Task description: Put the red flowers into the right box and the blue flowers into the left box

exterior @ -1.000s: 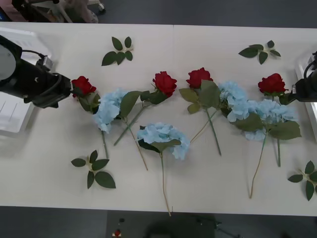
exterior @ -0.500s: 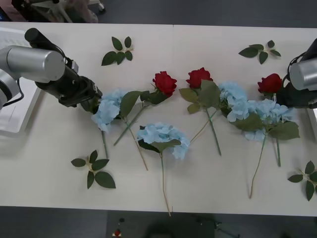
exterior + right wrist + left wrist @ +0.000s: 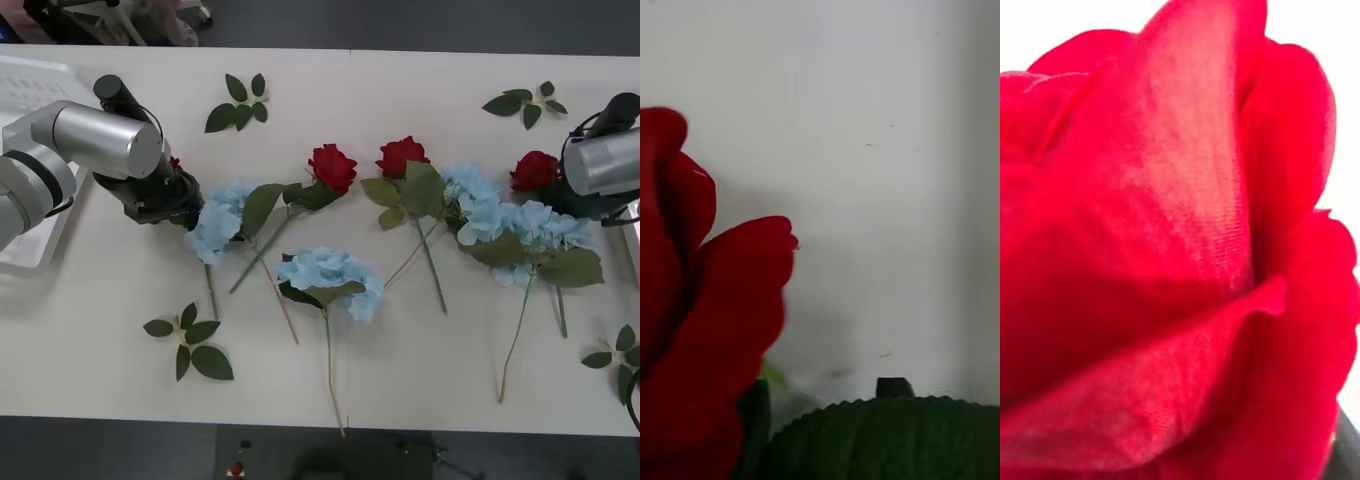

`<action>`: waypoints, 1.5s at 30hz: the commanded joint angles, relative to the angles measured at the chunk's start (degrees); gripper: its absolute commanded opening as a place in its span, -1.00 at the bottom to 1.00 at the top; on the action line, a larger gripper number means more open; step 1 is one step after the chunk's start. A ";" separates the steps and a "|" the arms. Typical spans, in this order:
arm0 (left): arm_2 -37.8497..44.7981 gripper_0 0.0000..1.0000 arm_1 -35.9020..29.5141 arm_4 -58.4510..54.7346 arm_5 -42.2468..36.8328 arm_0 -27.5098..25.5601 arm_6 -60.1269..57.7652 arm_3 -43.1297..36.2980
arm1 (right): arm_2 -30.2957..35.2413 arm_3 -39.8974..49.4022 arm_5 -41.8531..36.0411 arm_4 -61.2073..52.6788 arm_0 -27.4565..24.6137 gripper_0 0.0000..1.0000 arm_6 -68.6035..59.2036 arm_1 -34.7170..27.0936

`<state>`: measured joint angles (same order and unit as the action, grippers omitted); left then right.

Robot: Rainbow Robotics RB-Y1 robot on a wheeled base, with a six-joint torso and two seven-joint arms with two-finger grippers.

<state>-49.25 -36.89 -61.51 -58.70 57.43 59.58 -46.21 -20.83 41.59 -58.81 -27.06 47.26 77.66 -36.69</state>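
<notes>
On the table [image 3: 420, 380], both grippers sit low over red flowers [image 3: 333, 166] (finger states: cannot tell the left, right partly open).

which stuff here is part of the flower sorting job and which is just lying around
Part of the job:
red flowers
blue flowers
left box
right box
left gripper, down at the leftmost red flower
right gripper, at the rightmost one

Just lying about:
loose leaf sprigs
table
</notes>
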 commanded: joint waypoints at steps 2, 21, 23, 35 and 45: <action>0.30 -1.00 -0.46 1.57 0.52 1.46 1.94 -0.37 | 2.20 -0.11 -0.16 -0.10 0.56 -1.00 2.23 0.13; 0.30 -1.00 -10.57 4.47 4.74 1.46 4.05 -15.14 | 14.24 -0.11 -3.06 -5.11 5.65 -1.00 5.74 -2.07; 1.18 -1.00 -13.56 2.62 8.52 1.46 4.49 -19.53 | 15.30 -0.19 -3.77 -5.11 6.80 -1.00 6.27 -2.77; 17.26 -1.00 -11.27 -11.61 29.35 0.93 17.50 -41.50 | 18.29 -0.11 0.71 -4.67 4.69 0.63 8.73 -4.62; 19.55 -1.00 -2.05 -7.40 34.27 -3.29 18.56 -48.71 | 16.70 -0.11 -0.52 -5.28 2.31 1.00 11.19 -4.88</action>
<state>-30.62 -40.99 -69.16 -25.02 54.15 77.06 -93.66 -4.60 40.90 -57.92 -31.46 48.51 86.45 -39.72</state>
